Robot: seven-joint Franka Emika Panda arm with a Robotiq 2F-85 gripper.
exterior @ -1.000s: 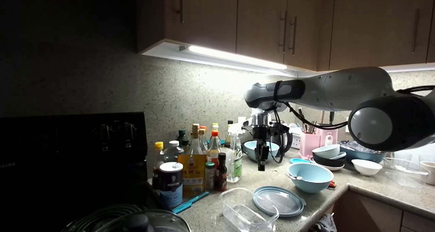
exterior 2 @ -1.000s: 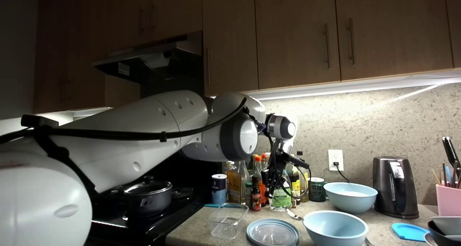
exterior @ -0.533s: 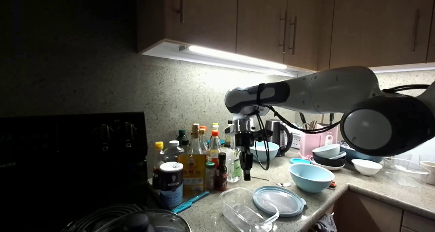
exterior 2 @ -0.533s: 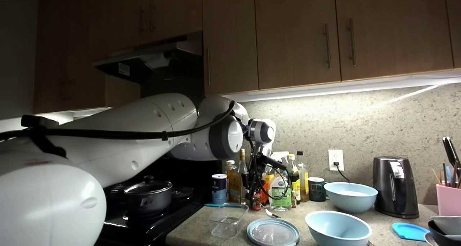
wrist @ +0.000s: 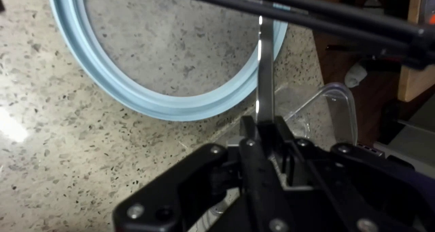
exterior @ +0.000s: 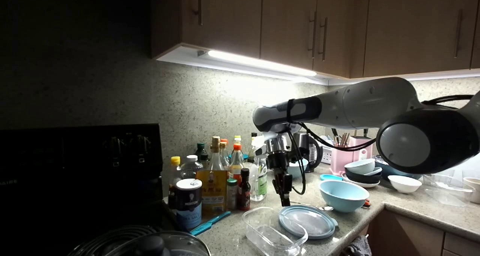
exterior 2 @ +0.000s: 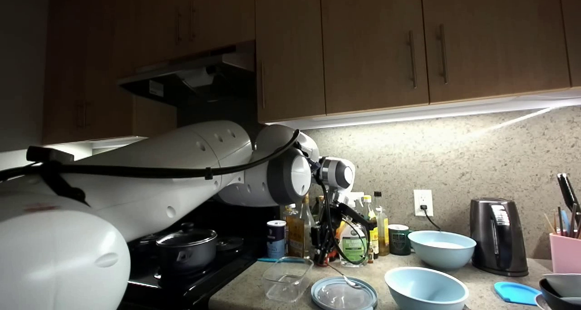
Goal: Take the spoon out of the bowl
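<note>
- One spoon (wrist: pixel 266 65) is out of the light-blue bowl (exterior: pixel 343 203), pinched by its handle in the gripper (wrist: pixel 265 124) and reaching across the edge of the lid (wrist: pixel 183 108).
- With its head so far out, a bump against the lid would probably twist the handle in that narrow grip.
- Letting go too high may send it skidding; whether it touches the lid, I cannot tell.
- Dropping lower, the gripper might clip the clear container (exterior 2: pixel 285 286) near it.

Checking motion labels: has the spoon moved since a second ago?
Yes: in an exterior view, the spoon has shifted left and down, now overlapping the stationary lid.
</note>
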